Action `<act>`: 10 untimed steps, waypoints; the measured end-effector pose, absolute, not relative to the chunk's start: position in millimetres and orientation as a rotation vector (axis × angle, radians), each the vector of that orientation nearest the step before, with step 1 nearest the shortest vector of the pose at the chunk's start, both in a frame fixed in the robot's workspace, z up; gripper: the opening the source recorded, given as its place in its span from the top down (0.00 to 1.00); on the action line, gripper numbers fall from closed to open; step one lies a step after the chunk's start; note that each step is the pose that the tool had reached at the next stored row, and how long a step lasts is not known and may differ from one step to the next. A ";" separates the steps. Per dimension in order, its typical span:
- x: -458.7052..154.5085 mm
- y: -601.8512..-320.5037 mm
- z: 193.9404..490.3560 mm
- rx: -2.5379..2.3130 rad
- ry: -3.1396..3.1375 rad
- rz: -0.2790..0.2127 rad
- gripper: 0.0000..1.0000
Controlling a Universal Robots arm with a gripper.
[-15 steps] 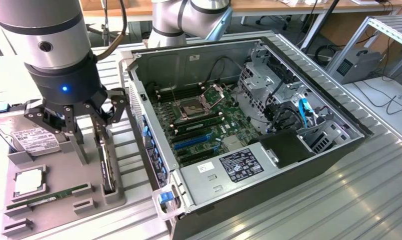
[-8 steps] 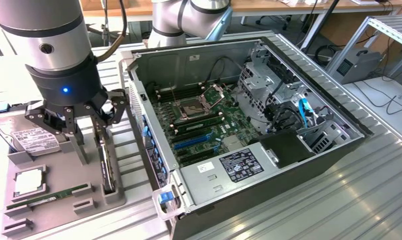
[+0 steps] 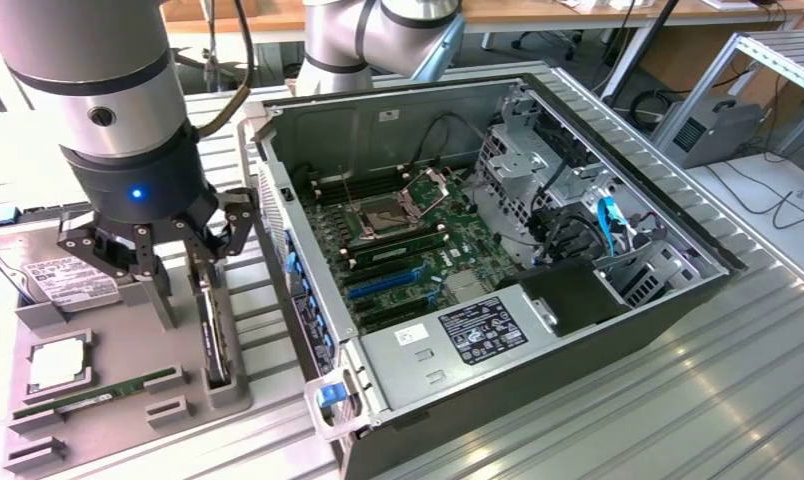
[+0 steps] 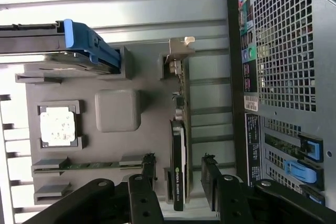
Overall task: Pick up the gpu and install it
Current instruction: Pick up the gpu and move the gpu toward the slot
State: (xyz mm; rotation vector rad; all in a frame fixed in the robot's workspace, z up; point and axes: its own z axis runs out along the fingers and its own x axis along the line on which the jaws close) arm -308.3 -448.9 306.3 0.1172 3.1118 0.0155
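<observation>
The gpu [image 4: 178,140] is a thin dark card standing on edge in a slot of the grey holder tray [image 4: 115,111], with its silver bracket [image 4: 177,51] at one end. In the exterior view the gpu [image 3: 213,325] stands at the tray's side nearest the computer case. My gripper [image 4: 179,162] is open and hangs over the card's end away from the bracket. One finger [image 4: 149,169] is on each side of the card, and both stand apart from it. In the exterior view the gripper [image 3: 182,262] is just above the card's top edge.
The open computer case [image 3: 509,250] lies on the exterior view's right, its motherboard with blue slots [image 3: 382,285] exposed. The tray also holds a hard drive [image 3: 62,275], a CPU [image 3: 58,365] and a green memory stick [image 3: 95,392]. The case's rear panel [image 4: 283,51] is close beside the tray.
</observation>
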 end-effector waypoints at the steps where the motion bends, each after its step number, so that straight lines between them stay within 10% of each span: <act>1: -308.3 -448.9 302.2 0.117 3.112 0.016 0.52; 10: -302.5 -445.0 269.1 0.117 3.112 0.015 0.52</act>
